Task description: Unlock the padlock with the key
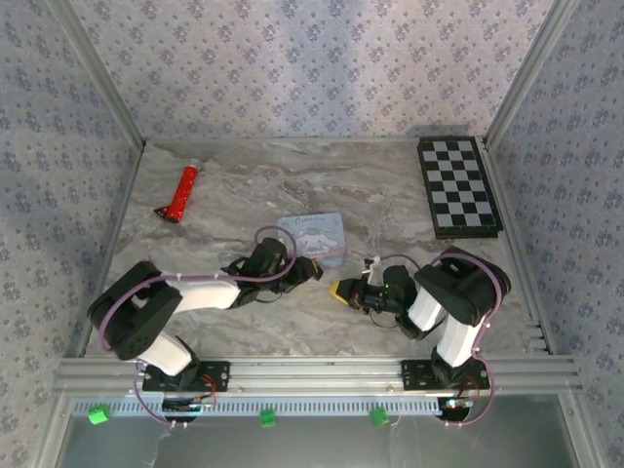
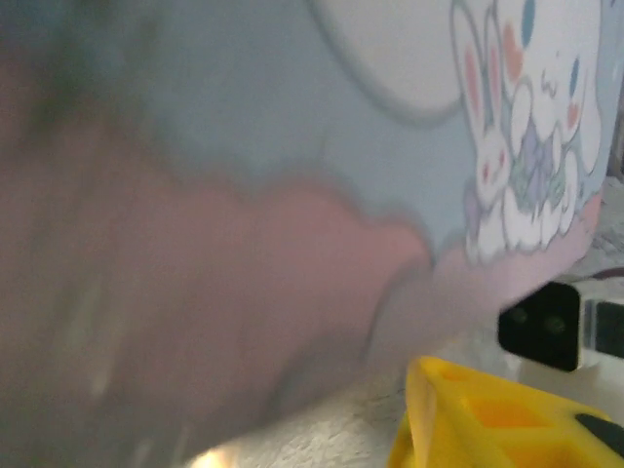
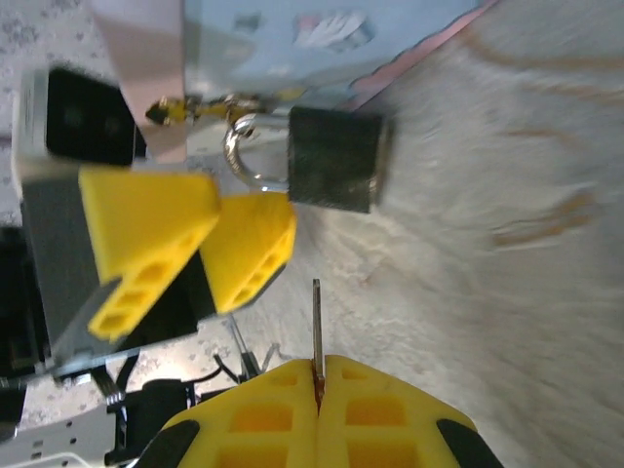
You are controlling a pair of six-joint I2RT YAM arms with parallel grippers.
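Right wrist view: the right gripper (image 3: pixel 318 369) was clamped on the key (image 3: pixel 316 322), blade aimed at the padlock (image 3: pixel 334 159). It lay just beside the tin (image 3: pixel 292 39), between the table's (image 3: pixel 507 195) centre and near edge. The left gripper (image 3: pixel 222 203) stood slightly apart beside it.

On your worktop (image 1: pixel 292 185), the tin (image 1: pixel 312 239) lies near the middle. The tube (image 1: pixel 180 192) lies well off at the back left, and the game board (image 1: pixel 458 185) in the back right corner. The padlock (image 3: pixel 334 159) lies on the worktop just beside the tin's edge. The left claw (image 3: pixel 210 229) sits beside its shackle. The key (image 3: pixel 317 327), in the right claw (image 3: pixel 319 378), points toward the padlock but stands apart from it.
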